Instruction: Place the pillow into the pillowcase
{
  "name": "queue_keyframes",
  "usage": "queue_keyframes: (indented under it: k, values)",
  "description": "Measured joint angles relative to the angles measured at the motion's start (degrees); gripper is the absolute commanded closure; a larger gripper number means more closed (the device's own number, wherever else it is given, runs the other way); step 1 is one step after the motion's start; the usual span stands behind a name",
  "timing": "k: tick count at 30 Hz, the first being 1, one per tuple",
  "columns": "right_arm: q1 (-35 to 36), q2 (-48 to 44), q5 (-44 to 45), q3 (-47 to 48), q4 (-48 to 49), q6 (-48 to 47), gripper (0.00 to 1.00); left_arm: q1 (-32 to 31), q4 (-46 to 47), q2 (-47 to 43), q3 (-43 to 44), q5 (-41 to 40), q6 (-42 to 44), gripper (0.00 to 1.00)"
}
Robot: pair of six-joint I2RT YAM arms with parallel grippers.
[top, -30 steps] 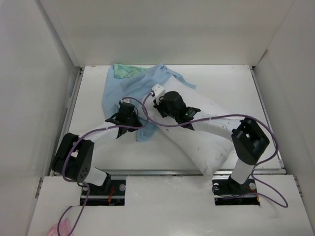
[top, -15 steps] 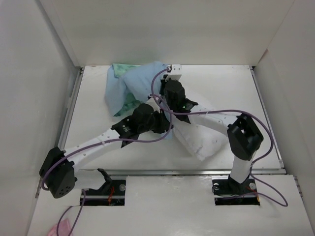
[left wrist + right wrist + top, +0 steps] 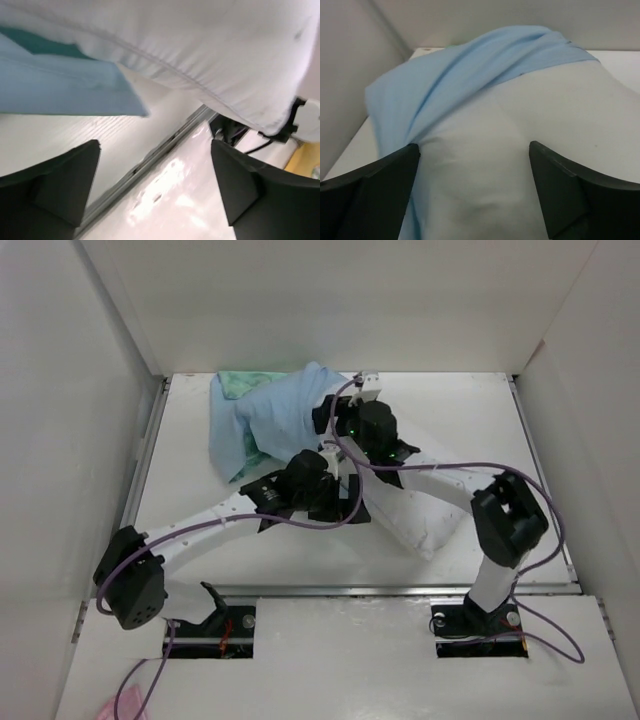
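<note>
The pillow [image 3: 425, 512], white and plump, lies slantwise on the table [image 3: 180, 530], with its near right corner bare and pointing toward the front edge. The pillowcase [image 3: 262, 418] is rumpled pale blue cloth with a crumpled teal-green patch at its far left. It lies bunched at the far left of the table and is draped over the pillow's far end.

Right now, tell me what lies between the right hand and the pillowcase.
The pillow: in the right wrist view its white cloth runs from the right hand to the pillowcase draped over it.
</note>
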Motion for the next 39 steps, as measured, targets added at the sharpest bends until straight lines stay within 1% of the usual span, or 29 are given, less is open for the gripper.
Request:
queue_keyframes:
  k: [2,4,6,8,11,14,17,20,22,24,27,29,32,33,34,35,37,38,39]
  values:
    - [-1.62,-4.72,-6.71,-1.99,-2.01,-0.79,0.0,0.13,-6.32,-1.2,3.5,-1.29,0.52,0.0]
    - [-3.58,-9.57,-12.13,-1.97,-6.54,-3.21,0.0,0.85,-11.8,-2.93,8.02,-5.29,1.31,0.0]
    - [-5.35,-13.68,-16.44,-1.25,-11.85,-6.38,0.0,1.86,-16.06,-5.16,13.33,-10.14,1.88,0.0]
    - [-7.61,-17.16,-18.1,-0.33,-14.97,-8.39,0.0,3.39,-18.58,-7.58,18.25,-14.6,2.4,0.0]
    - [-10.95,-19.78,-21.18,0.17,-19.58,-12.87,0.0,6.69,-21.03,-9.84,23.04,-20.41,3.23,0.0]
    - [-14.12,-18.93,-24.68,1.07,-24.5,-18.53,0.0,11.23,-23.1,-7.54,26.34,-24.83,4.74,0.0]
    - [-15.28,-15.41,-28.72,1.88,-28.85,-24.9,0.0,15.69,-24.87,0.52,32.54,-27.98,7.43,0.0]
    - [-14.95,-10.6,-32.5,2.95,-31.85,-29.46,0.0,18.78,-25.9,14.53,42.99,-29.44,12.02,0.0]
    - [-14.73,-7.32,-33.2,4.74,-33.14,-31.04,0.0,19.93,-26.88,23.8,51.41,-29.46,15.65,0.0]
    - [-14.75,-4.83,-33.44,6.88,-33.83,-32.04,0.0,20.61,-28.94,33.16,61.92,-29.35,20.31,0.0]
    - [-15.21,-4.31,-33.4,7.98,-33.51,-32.3,0.0,20.74,-31.34,45.79,77.64,-29.88,26.56,0.0]
    - [-15.74,-4.48,-34.07,8.2,-32.89,-32.0,0.0,20.52,-31.82,50.62,82.51,-30.69,29.88,0.0]
    - [-17.77,-4.79,-35.98,8.2,-32.79,-30.71,0.0,19.78,-31.67,53.16,81.59,-33.73,33.16,0.0]
    - [-18.56,-4.96,-36.44,8.2,-32.7,-30.56,0.0,19.5,-31.43,53.79,81.09,-35.1,33.64,0.02]
    - [-19.28,-5.16,-36.57,8.2,-32.63,-30.36,0.0,19.12,-31.15,54.6,81.07,-36.54,33.97,0.11]
    - [-19.8,-5.38,-36.52,8.2,-32.54,-30.34,0.0,18.8,-30.77,55.58,81.46,-37.94,34.16,0.16]
    - [-20.33,-5.95,-36.33,8.2,-32.5,-30.38,0.0,18.38,-29.81,57.44,82.51,-39.91,34.16,0.22]
    - [-20.33,-6.08,-36.33,8.2,-32.39,-30.4,0.0,18.18,-29.11,57.88,82.66,-40.5,33.94,0.31]
    - [-20.37,-6.14,-36.41,8.2,-32.13,-30.42,0.0,18.1,-28.39,58.16,82.66,-40.79,33.75,0.36]
